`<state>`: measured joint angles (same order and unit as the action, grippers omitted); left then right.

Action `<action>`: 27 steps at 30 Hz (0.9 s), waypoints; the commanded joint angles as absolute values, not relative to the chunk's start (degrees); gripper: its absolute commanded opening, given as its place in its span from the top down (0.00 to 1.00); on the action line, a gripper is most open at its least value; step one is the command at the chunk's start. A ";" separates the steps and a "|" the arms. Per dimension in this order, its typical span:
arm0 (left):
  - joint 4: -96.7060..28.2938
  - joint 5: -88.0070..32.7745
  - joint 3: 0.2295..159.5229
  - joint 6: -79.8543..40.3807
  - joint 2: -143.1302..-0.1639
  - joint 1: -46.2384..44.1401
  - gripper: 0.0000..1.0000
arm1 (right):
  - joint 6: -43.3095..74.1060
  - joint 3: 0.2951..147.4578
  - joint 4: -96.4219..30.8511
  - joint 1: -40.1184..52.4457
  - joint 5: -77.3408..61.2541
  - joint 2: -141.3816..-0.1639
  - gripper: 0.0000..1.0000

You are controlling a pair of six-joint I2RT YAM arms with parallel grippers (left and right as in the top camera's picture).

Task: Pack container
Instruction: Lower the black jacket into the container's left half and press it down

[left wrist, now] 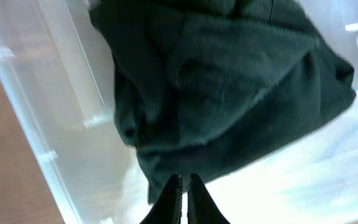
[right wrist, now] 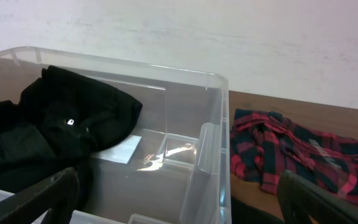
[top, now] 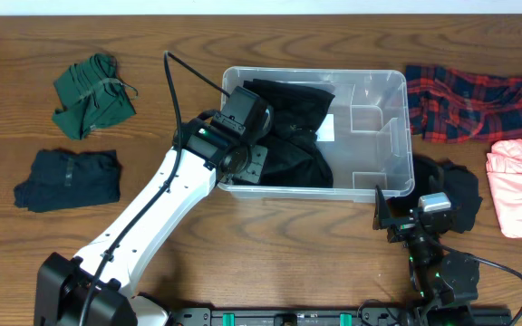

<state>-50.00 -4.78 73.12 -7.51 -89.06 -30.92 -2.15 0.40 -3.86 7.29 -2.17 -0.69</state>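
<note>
Black garment (top: 293,136) heaped in the 9 o'clock half of the container (top: 315,71), which sits toward 12 o'clock on the surface (top: 315,254). Left end effector (left wrist: 183,190) pinched shut, nothing visibly held, at the cloth's edge. Judged a tamping step: press folds flat, clear of the wall. Right end effector (right wrist: 179,194) wide, at 5 o'clock. White label (right wrist: 118,149): no legible writing.
</note>
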 commanded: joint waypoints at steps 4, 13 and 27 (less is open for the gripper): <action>-50.54 -7.09 73.30 -8.45 -90.08 -31.00 0.94 | -2.85 0.32 -4.08 6.76 -2.57 -0.43 0.01; -48.77 -7.09 73.19 -10.68 -92.31 -31.00 0.94 | -2.85 0.32 -4.08 6.76 -2.59 -0.43 0.01; -47.40 -7.11 73.19 -11.49 -104.01 -31.00 0.94 | -2.85 0.32 -4.08 6.76 -2.59 -0.43 0.01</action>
<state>-47.55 -7.16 73.12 -10.72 -102.76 -30.92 -2.15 0.40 -3.86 7.29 -2.17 -0.69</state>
